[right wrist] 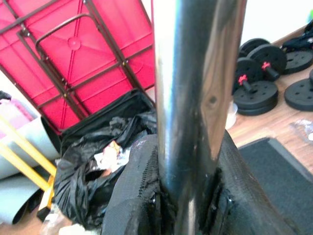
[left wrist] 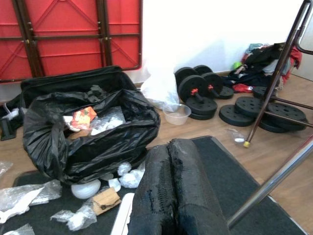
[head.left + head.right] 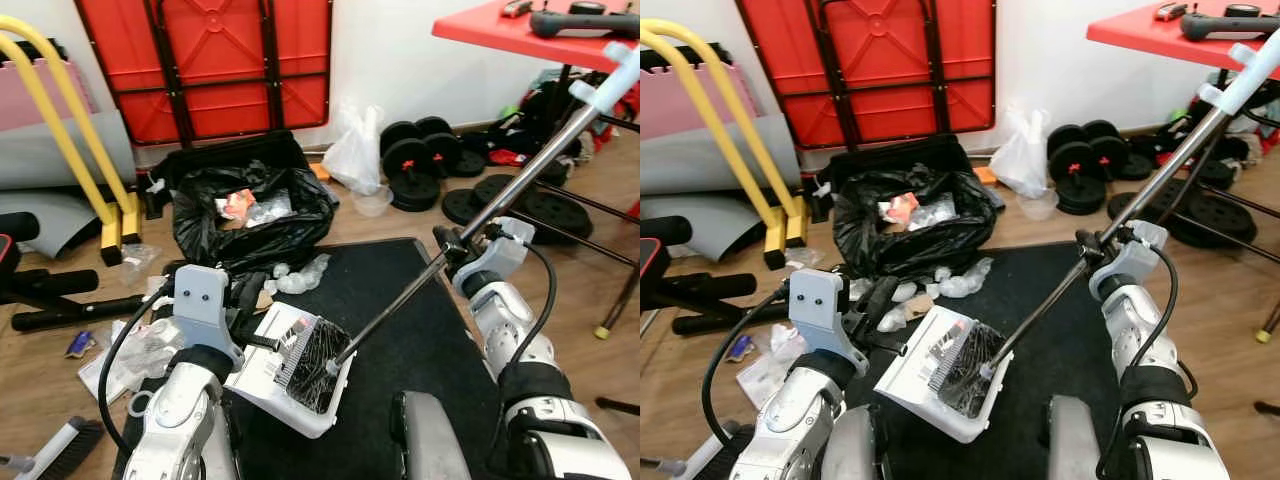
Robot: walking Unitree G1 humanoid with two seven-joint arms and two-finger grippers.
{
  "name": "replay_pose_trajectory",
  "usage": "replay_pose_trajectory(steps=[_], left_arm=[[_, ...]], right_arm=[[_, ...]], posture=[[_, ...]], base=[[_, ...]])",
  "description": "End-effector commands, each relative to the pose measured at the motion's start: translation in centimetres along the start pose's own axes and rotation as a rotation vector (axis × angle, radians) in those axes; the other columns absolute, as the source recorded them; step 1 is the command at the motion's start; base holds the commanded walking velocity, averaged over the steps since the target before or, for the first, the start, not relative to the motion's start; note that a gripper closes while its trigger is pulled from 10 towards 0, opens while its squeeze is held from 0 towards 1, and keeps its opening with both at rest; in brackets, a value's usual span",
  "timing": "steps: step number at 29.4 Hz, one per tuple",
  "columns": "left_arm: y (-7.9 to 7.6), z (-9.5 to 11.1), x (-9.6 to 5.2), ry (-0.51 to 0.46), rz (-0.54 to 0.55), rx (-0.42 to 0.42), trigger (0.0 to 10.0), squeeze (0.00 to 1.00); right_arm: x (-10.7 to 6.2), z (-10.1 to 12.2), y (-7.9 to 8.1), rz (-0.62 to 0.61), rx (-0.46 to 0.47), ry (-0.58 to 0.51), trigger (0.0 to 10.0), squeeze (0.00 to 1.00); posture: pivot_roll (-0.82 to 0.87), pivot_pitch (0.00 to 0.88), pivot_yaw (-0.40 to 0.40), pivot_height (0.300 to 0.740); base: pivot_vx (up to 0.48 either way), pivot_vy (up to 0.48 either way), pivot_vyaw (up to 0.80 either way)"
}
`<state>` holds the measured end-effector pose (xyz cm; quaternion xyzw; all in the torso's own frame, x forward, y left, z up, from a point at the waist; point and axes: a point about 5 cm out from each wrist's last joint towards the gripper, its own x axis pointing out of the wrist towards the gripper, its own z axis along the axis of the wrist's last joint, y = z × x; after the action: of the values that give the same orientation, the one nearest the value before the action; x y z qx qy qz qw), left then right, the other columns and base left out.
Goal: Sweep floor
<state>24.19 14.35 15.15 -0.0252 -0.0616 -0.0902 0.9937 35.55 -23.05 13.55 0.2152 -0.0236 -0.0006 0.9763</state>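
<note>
White plastic dustpan (image 3: 285, 365), nearest, lies on the black floor mat (image 3: 420, 320), beside the left gripper (image 3: 262, 342), fingers pressed together on nothing. Right gripper (image 3: 452, 243) clamps the chrome broom pole (image 3: 520, 170); black bristles (image 3: 318, 362) rest in the dustpan. Risk: tilting spills debris short of the open black rubbish bag (image 3: 250, 215) beyond the dustpan.
</note>
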Motion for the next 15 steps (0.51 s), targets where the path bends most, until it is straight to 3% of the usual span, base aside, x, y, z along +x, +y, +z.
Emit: replay_pose_trajectory(steps=[1, 15], left_arm=[[0.6, -0.4, 0.2, 0.028, 0.043, -0.037, 10.0, 0.0], [1.6, -0.3, 0.7, 0.025, 0.107, -0.069, 10.0, 0.0]], right_arm=[[0.6, 2.9, 0.4, 0.03, 0.028, -0.111, 10.0, 0.0], [1.0, 4.7, 0.8, 0.058, 0.041, -0.156, 10.0, 0.0]], posture=[[-0.1, 0.0, -0.028, 0.516], [-0.11, 0.0, -0.03, 0.546]], base=[[0.0, 0.0, 0.0], [0.0, 0.0, 0.0]])
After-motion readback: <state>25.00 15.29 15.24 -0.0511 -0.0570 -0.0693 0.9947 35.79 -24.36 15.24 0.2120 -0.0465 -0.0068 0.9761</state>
